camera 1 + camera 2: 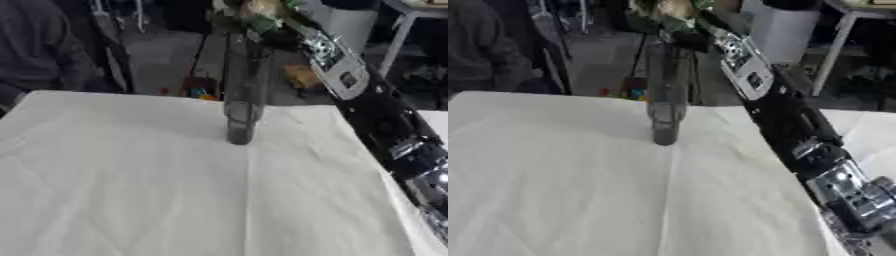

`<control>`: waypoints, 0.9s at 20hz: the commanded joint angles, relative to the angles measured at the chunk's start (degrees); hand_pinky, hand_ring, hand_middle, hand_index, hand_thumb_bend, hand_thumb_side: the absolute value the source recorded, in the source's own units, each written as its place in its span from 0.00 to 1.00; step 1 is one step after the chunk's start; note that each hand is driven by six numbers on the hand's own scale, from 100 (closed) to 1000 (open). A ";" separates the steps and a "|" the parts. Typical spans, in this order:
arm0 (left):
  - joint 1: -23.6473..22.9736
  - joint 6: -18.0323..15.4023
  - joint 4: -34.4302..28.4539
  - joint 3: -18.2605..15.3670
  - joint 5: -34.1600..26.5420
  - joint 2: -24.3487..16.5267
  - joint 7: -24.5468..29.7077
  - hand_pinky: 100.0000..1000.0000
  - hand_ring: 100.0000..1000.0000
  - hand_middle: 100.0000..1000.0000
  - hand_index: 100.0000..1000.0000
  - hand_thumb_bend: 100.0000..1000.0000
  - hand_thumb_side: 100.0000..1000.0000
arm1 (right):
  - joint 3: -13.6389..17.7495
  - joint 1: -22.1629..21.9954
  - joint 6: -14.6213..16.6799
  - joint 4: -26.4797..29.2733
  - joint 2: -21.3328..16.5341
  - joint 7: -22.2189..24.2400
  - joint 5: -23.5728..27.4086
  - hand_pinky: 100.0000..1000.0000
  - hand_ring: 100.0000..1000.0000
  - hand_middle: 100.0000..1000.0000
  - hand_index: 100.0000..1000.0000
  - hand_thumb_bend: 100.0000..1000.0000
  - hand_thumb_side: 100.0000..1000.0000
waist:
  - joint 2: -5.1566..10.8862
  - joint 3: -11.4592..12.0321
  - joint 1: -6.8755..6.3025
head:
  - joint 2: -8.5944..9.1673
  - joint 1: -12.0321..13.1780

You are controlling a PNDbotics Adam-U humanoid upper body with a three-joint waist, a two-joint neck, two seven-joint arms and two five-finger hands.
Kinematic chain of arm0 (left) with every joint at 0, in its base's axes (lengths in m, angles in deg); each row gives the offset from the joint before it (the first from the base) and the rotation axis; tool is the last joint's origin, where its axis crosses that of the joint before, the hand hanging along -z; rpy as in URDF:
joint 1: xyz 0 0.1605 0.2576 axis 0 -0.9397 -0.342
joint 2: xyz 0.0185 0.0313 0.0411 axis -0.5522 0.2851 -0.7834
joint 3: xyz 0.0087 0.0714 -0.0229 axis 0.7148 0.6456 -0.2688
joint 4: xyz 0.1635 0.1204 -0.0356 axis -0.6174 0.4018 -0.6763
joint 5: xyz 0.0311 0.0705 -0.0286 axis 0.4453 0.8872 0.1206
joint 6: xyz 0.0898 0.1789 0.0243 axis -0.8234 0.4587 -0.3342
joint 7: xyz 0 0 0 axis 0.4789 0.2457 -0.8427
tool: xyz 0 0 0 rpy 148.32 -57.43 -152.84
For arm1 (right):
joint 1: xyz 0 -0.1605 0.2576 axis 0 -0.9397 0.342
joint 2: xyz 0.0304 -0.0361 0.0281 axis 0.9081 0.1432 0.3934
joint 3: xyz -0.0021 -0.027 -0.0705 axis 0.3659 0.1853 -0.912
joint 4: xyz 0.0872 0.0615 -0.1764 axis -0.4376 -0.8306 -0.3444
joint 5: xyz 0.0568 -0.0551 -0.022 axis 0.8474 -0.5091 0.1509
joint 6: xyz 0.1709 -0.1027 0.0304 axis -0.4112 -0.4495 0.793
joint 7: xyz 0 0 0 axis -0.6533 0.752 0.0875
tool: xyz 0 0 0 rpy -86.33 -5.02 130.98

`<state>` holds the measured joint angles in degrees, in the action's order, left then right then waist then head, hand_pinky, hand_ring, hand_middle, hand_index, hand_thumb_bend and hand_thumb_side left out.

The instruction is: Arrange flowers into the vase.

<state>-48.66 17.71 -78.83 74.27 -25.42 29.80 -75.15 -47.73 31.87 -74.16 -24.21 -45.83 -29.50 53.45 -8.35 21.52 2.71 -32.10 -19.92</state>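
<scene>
White cloth-covered table (131, 190), nearest the camera; nothing lies on its near part.

Right arm (798, 135), entering from the lower right and running diagonally up and left along the table's right edge to the vase mouth. It is the only arm in view, so it is the nearer one by default; the left hand shows in neither view.

Vase (242, 85), a tall, dark, clear cylinder standing upright on the far middle of the cloth, with its long axis vertical. Its base rests near the cloth's centre crease.

Right hand (289, 22), at the top of the vase, just right of its rim. Whether the fingers are straight, curled or closed on a stem cannot be told, because leaves and motion blur cover them.

Flowers (254, 10), a pale bloom with green foliage, directly above the vase opening and level with the hand. Any stems inside the glass cannot be made out.

Governing relation: the bloom sits over the mouth, so the stems probably need to travel straight down along the vase's vertical axis.
</scene>
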 commanded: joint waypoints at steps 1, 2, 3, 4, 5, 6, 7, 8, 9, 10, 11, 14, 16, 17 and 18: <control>0.34 -0.10 -0.65 -0.53 0.16 -0.94 -0.17 0.62 0.69 0.63 0.68 0.52 0.71 | 0.71 1.02 0.07 -0.26 -1.77 -1.50 -0.62 1.00 1.00 0.88 0.95 0.32 0.76 | 0.66 -0.08 -0.38 | 0.47 0.14; 0.35 -0.10 -0.66 -0.52 0.15 -0.92 -0.16 0.62 0.69 0.63 0.68 0.53 0.71 | 0.70 0.98 0.11 -0.48 -1.72 -1.62 -0.62 1.00 1.00 0.88 0.95 0.32 0.77 | 0.63 -0.11 -0.41 | 0.49 0.15; 0.35 -0.10 -0.65 -0.51 0.14 -0.91 -0.14 0.62 0.69 0.63 0.68 0.53 0.71 | 0.68 0.93 0.16 -0.66 -1.68 -1.70 -0.63 1.00 1.00 0.88 0.95 0.32 0.77 | 0.61 -0.13 -0.45 | 0.51 0.17; 0.35 -0.10 -0.65 -0.51 0.14 -0.91 -0.13 0.62 0.69 0.63 0.68 0.53 0.71 | 0.66 0.87 0.21 -0.82 -1.64 -1.74 -0.66 1.00 1.00 0.89 0.95 0.32 0.77 | 0.59 -0.15 -0.47 | 0.51 0.18; 0.35 -0.11 -0.66 -0.51 0.14 -0.91 -0.12 0.62 0.69 0.63 0.68 0.53 0.71 | 0.63 0.78 0.28 -0.97 -1.59 -1.72 -0.70 1.00 1.00 0.89 0.95 0.32 0.78 | 0.58 -0.15 -0.49 | 0.50 0.19; 0.35 -0.11 -0.66 -0.53 0.14 -0.90 -0.13 0.62 0.69 0.63 0.68 0.53 0.71 | 0.61 0.68 0.36 -1.09 -1.54 -1.67 -0.73 1.00 1.00 0.89 0.95 0.32 0.78 | 0.57 -0.16 -0.52 | 0.50 0.20; 0.34 -0.11 -0.66 -0.54 0.13 -0.89 -0.15 0.62 0.69 0.63 0.68 0.53 0.71 | 0.63 0.60 0.43 -1.18 -1.51 -1.64 -0.73 1.00 1.00 0.89 0.95 0.32 0.78 | 0.56 -0.17 -0.54 | 0.50 0.23; 0.32 -0.11 -0.66 -0.55 0.13 -0.88 -0.16 0.62 0.69 0.63 0.68 0.53 0.71 | 0.63 0.50 0.52 -1.19 -1.48 -1.61 -0.72 1.00 1.00 0.90 0.95 0.32 0.78 | 0.57 -0.21 -0.57 | 0.49 0.25; 0.30 -0.11 -0.66 -0.55 0.13 -0.87 -0.16 0.62 0.69 0.63 0.68 0.53 0.71 | 0.61 0.38 0.63 -1.14 -1.47 -1.57 -0.70 1.00 1.00 0.90 0.95 0.31 0.79 | 0.57 -0.28 -0.59 | 0.47 0.27; 0.28 -0.11 -0.65 -0.57 0.13 -0.84 -0.18 0.62 0.69 0.63 0.68 0.53 0.71 | 0.59 0.27 0.71 -1.04 -1.45 -1.53 -0.66 1.00 1.00 0.90 0.95 0.31 0.79 | 0.58 -0.38 -0.61 | 0.45 0.30; 0.26 -0.10 -0.64 -0.58 0.12 -0.82 -0.19 0.62 0.69 0.63 0.68 0.53 0.71 | 0.56 0.16 0.77 -0.91 -1.45 -1.45 -0.61 1.00 1.00 0.90 0.95 0.31 0.79 | 0.60 -0.48 -0.62 | 0.43 0.34; 0.25 -0.13 -0.64 -0.57 0.14 -0.75 -0.17 0.62 0.69 0.63 0.68 0.53 0.71 | 0.46 -0.31 0.82 -0.59 -1.38 -1.21 -0.51 1.00 1.00 0.90 0.95 0.30 0.80 | 0.68 -0.80 -0.63 | 0.43 0.54; 0.20 -0.13 -0.63 -0.60 0.15 -0.72 -0.20 0.62 0.69 0.63 0.68 0.53 0.71 | 0.29 -0.65 0.89 -0.35 -1.31 -0.97 -0.55 1.00 1.00 0.90 0.95 0.30 0.80 | 0.73 -0.99 -0.61 | 0.44 0.64; 0.18 -0.13 -0.62 -0.61 0.16 -0.71 -0.21 0.62 0.69 0.63 0.68 0.53 0.71 | 0.22 -0.78 0.94 -0.25 -1.26 -0.85 -0.63 1.00 1.00 0.90 0.95 0.30 0.80 | 0.75 -1.07 -0.61 | 0.42 0.67; 0.16 -0.13 -0.62 -0.62 0.17 -0.69 -0.21 0.62 0.69 0.63 0.68 0.53 0.71 | 0.17 -0.91 0.97 -0.19 -1.21 -0.72 -0.72 1.00 1.00 0.90 0.95 0.30 0.80 | 0.77 -1.14 -0.60 | 0.42 0.70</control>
<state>-48.86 17.69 -78.83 74.26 -25.42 29.81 -75.17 -47.80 30.07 -73.35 -25.62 -45.68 -30.42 53.36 -8.44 20.39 2.49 -32.09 -19.37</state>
